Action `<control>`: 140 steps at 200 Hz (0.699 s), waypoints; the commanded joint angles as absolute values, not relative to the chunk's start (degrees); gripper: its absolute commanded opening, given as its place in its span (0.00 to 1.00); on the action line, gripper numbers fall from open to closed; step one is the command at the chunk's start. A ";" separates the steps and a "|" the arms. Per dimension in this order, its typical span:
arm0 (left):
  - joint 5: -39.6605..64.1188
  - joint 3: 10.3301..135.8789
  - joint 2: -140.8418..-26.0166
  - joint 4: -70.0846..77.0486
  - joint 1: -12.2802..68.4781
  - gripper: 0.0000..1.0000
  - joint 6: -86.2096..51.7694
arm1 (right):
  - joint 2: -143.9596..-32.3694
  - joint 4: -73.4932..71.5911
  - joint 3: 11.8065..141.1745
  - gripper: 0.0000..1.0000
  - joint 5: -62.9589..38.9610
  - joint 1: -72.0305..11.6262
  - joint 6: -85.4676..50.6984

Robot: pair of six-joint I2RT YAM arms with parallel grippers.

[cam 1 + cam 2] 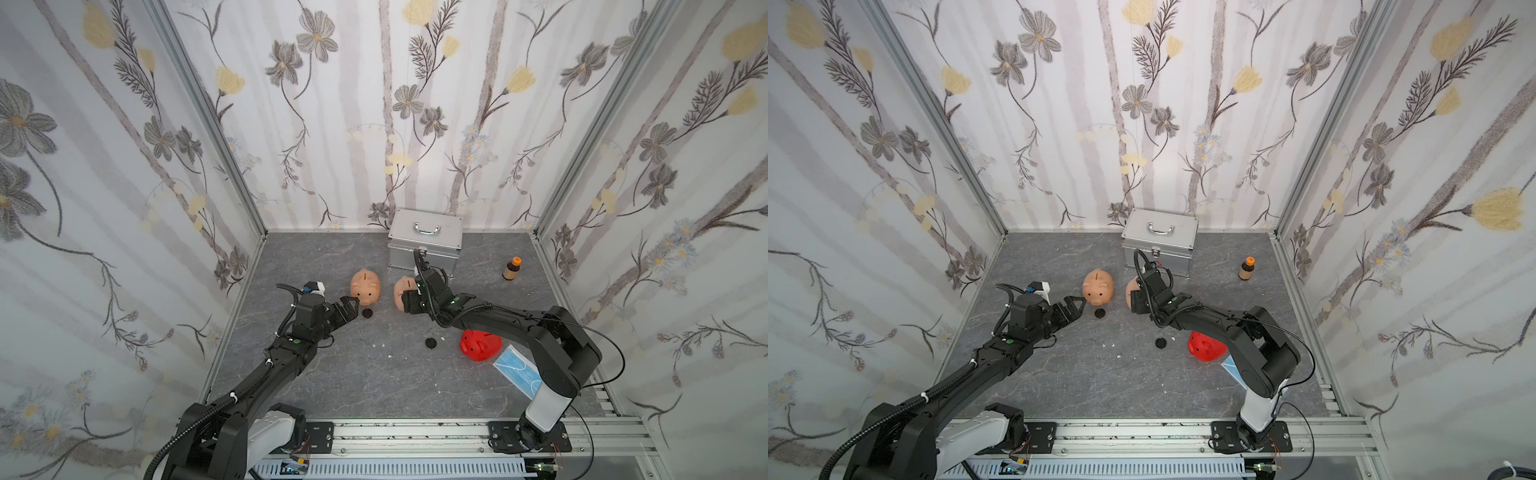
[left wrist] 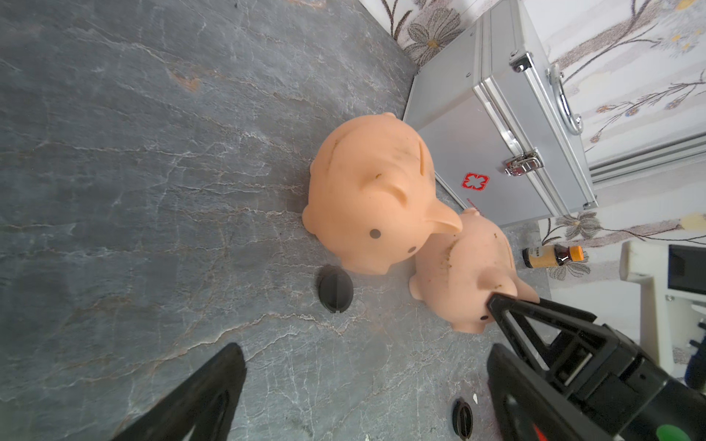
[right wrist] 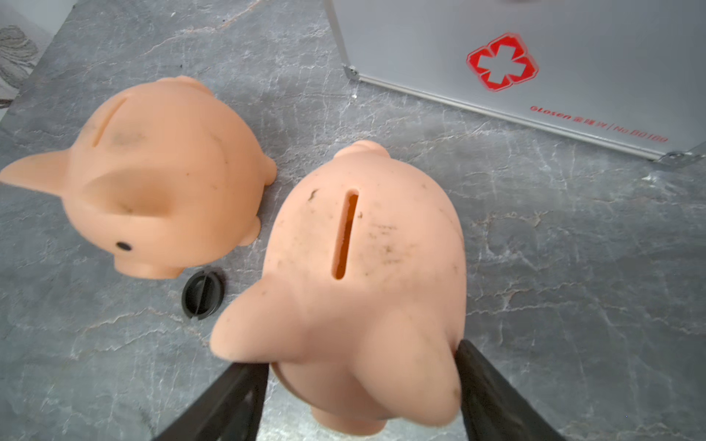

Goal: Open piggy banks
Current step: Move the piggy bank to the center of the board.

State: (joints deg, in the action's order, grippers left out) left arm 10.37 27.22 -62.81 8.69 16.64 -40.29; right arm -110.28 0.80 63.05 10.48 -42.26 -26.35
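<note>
Two peach-pink piggy banks stand side by side mid-table. The left one (image 1: 365, 286) (image 2: 374, 191) (image 3: 164, 179) has a loose black plug (image 1: 367, 313) (image 2: 335, 289) by its snout. My left gripper (image 1: 353, 308) (image 2: 363, 355) hovers open just left of that plug, holding nothing. My right gripper (image 1: 405, 301) (image 3: 355, 355) straddles the head of the right peach piggy bank (image 1: 400, 286) (image 3: 366, 267), a finger against each side under the ears. The red piggy bank (image 1: 480, 345) lies near the right arm, with a second black plug (image 1: 430, 343) to its left.
A silver metal case (image 1: 426, 241) with a red cross stands at the back, close behind the peach pigs. A small brown bottle (image 1: 512, 268) stands back right. A blue face mask (image 1: 519, 370) lies under the right arm. Small white crumbs (image 1: 378, 344) dot the grey tabletop.
</note>
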 commanded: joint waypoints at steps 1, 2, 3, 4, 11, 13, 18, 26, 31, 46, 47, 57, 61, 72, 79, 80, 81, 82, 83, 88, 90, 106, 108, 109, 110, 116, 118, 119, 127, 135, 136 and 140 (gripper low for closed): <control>8.26 27.72 -63.19 8.49 16.57 1.00 -38.92 | -112.17 1.93 64.98 0.75 10.42 -41.41 -23.73; 8.18 27.75 -63.24 8.47 16.59 1.00 -38.93 | -112.16 1.93 65.10 0.75 10.44 -41.36 -23.69; 8.13 27.76 -63.26 8.45 16.56 1.00 -38.93 | -112.24 1.93 65.24 0.75 10.45 -41.33 -23.71; 8.02 27.72 -63.23 8.40 16.58 1.00 -38.93 | -112.37 1.89 65.36 0.75 10.41 -41.32 -23.68; 7.53 27.73 -63.28 8.16 16.61 1.00 -38.94 | -113.03 2.02 66.05 0.75 10.43 -41.08 -23.69; 7.44 27.72 -63.28 8.17 16.63 1.00 -38.94 | -113.18 2.13 66.26 0.75 10.41 -41.03 -23.65; 7.37 27.68 -63.36 8.07 16.62 1.00 -38.86 | -113.73 2.43 66.83 0.75 10.30 -40.81 -23.74; 7.16 27.70 -63.37 8.00 16.61 1.00 -38.85 | -114.48 2.55 67.65 0.74 9.97 -40.54 -23.73; 7.14 27.73 -63.44 8.00 16.57 1.00 -38.85 | -114.88 2.55 68.18 0.74 9.73 -40.43 -23.73; 7.34 27.77 -63.46 8.12 16.87 1.00 -38.76 | -116.13 2.71 69.65 0.74 9.16 -40.30 -23.57; 7.36 27.77 -63.50 8.10 16.92 1.00 -38.76 | -116.21 2.72 69.76 0.73 9.15 -40.23 -23.56; 7.35 27.84 -63.46 8.15 17.16 1.00 -38.67 | -117.00 2.98 70.70 0.73 8.82 -40.17 -23.39; 7.23 27.80 -63.46 8.14 17.24 1.00 -38.60 | -117.26 2.99 71.05 0.73 8.68 -40.19 -23.29; 7.00 27.79 -63.37 8.06 17.57 1.00 -38.41 | -117.75 2.99 71.73 0.73 8.19 -40.23 -23.12; 6.82 27.83 -63.24 8.00 17.82 1.00 -38.33 | -117.96 2.90 72.04 0.73 7.87 -40.21 -22.95; 6.79 27.85 -63.22 8.00 17.87 1.00 -38.32 | -117.91 2.86 72.06 0.73 7.85 -40.19 -22.90; 6.82 27.81 -63.20 8.00 17.90 1.00 -38.32 | -117.97 2.79 72.11 0.73 7.79 -40.13 -22.88; 6.80 27.79 -63.20 8.00 17.92 1.00 -38.32 | -118.00 2.76 72.13 0.73 7.72 -40.15 -22.86; 6.78 27.78 -63.15 8.00 17.97 1.00 -38.28 | -118.06 2.79 72.15 0.73 7.68 -40.11 -22.86; 6.68 27.71 -63.04 8.01 18.21 1.00 -38.19 | -118.18 2.73 72.31 0.73 7.50 -40.10 -22.73; 6.66 27.63 -63.02 8.05 18.24 1.00 -38.16 | -118.23 2.73 72.37 0.73 7.35 -40.13 -22.69; 6.20 27.55 -62.54 7.93 19.02 1.00 -37.72 | -118.47 2.72 72.75 0.72 6.95 -40.12 -22.23; 6.10 27.52 -62.50 7.78 19.12 1.00 -37.64 | -118.47 2.72 72.77 0.72 6.90 -40.09 -22.17; 6.08 27.51 -62.45 7.80 19.19 1.00 -37.59 | -118.48 2.72 72.77 0.72 6.83 -40.08 -22.16; 6.12 27.51 -62.43 7.81 19.22 1.00 -37.51 | -118.48 2.68 72.77 0.72 6.84 -40.08 -22.15; 5.89 27.43 -62.17 7.70 19.56 1.00 -37.24 | -118.55 2.75 72.85 0.72 6.88 -40.14 -22.07; 5.76 27.42 -62.08 7.61 19.70 1.00 -37.19 | -118.52 2.78 72.92 0.72 6.86 -40.16 -22.06; 5.74 27.42 -62.02 7.50 19.78 1.00 -37.19 | -118.50 2.75 72.94 0.72 6.86 -40.16 -22.02; 5.09 27.50 -61.67 7.15 20.23 1.00 -36.94 | -118.48 2.64 72.95 0.72 6.84 -40.08 -21.97; 4.43 27.31 -61.25 6.82 20.72 1.00 -36.75 | -118.41 2.56 72.95 0.72 6.71 -40.12 -21.90; 4.41 27.28 -61.21 6.79 20.78 1.00 -36.74 | -118.40 2.55 72.95 0.72 6.60 -40.10 -21.80; 4.17 27.24 -60.96 6.71 21.08 1.00 -36.74 | -118.35 2.53 72.95 0.72 6.52 -40.14 -21.80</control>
State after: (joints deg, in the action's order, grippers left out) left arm 6.59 27.40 -61.98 8.01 20.03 -37.82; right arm -117.93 1.61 72.58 8.38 -40.05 -22.85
